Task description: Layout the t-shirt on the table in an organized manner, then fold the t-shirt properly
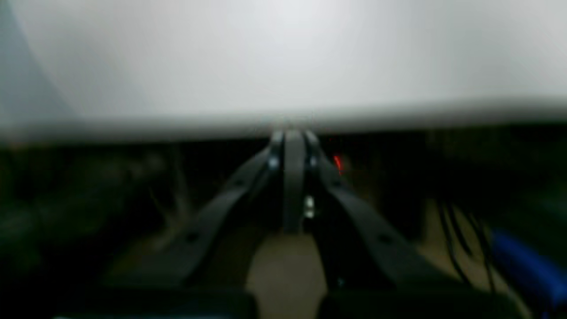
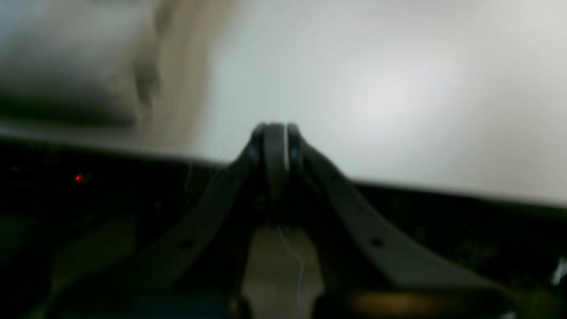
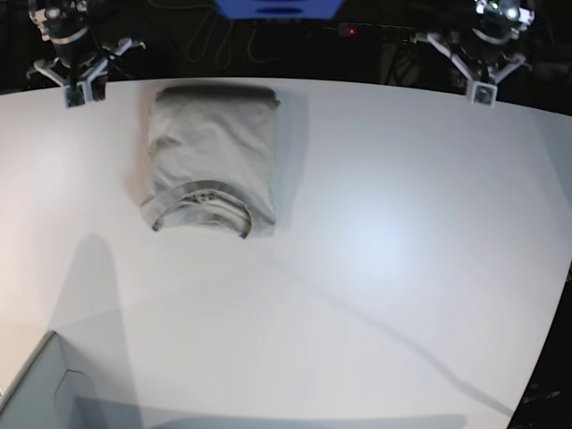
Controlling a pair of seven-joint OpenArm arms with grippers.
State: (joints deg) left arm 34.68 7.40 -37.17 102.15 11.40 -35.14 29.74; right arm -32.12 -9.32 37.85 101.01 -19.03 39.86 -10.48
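Both arms' fingers (image 3: 76, 93) are pressed together, empty, the folded t-shirt (image 3: 210, 161) just beside the right pair

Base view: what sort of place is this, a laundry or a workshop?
Probably a robotics lab bench, not a laundry: a bare white table, one folded t-shirt, and two robot arms at its far edge, the left claw and right claw shut.
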